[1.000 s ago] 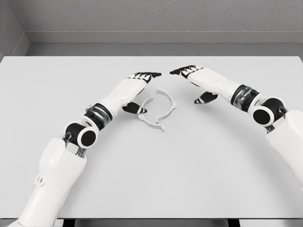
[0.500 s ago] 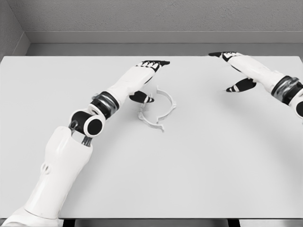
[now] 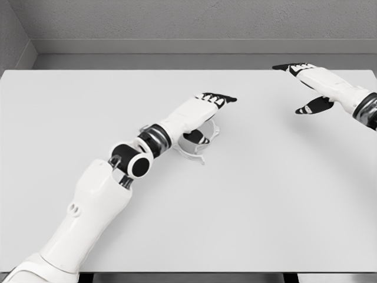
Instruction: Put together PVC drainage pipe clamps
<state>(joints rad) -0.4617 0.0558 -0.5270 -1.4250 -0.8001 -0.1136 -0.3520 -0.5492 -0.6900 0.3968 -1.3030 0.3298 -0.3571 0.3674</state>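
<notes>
A white PVC pipe clamp point(image 3: 199, 151) lies on the white table point(image 3: 247, 200) near the middle, its two curved halves forming a ring. My left hand point(image 3: 207, 109) hovers right over it and hides most of the ring; its fingers are stretched out flat toward the right, thumb tucked below, holding nothing. My right hand point(image 3: 306, 82) is far off at the upper right, fingers extended and thumb hanging down, well apart from the clamp.
The table's back edge stops short of a grey wall point(image 3: 177, 23) at the top. My left forearm and elbow point(image 3: 132, 162) stretch diagonally across the table's left half.
My left hand has slid right, from beside the clamp to over it, covering most of the ring. My right hand pulled away from the clamp to the upper right.
</notes>
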